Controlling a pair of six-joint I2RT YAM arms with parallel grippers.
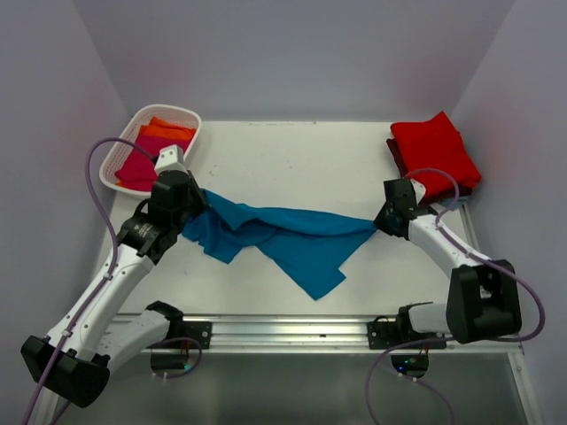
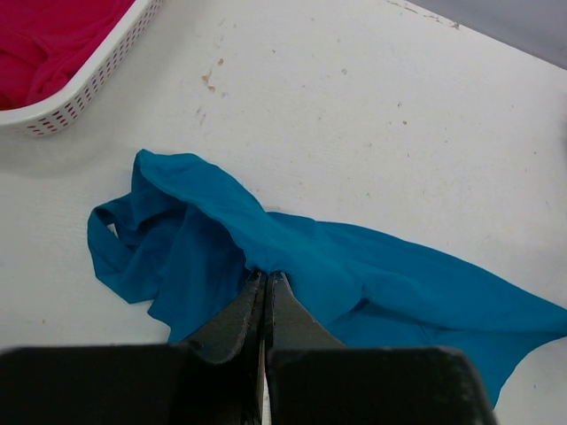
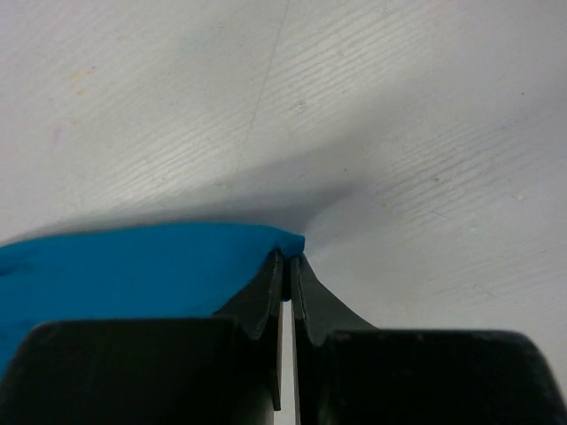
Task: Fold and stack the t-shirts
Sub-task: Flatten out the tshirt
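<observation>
Because we pinch the teal shirt (image 1: 292, 237) at opposite ends, left gripper (image 2: 267, 282) clamped on a bunched fold and right gripper (image 3: 290, 258) on a corner, it spans mid-table (image 1: 292, 159), probably ready for spreading flat before folding.

Left arm (image 1: 113, 276): base is seated at the near left; links are extended upward and inward, with the wrist bent toward the centre.
Left gripper (image 2: 266, 276): jaws are pressed together, and a fold of the teal t-shirt (image 2: 372, 274) is pinched at the tips.
Right arm (image 1: 440, 237): folded tightly from its near-right base; forearm is laid low and directed leftward.
Right gripper (image 3: 290, 258): jaws are drawn almost flush, with only a thin slit visible between them. The shirt's edge appears to be nipped at the tips, though the contact is partly hidden.
</observation>
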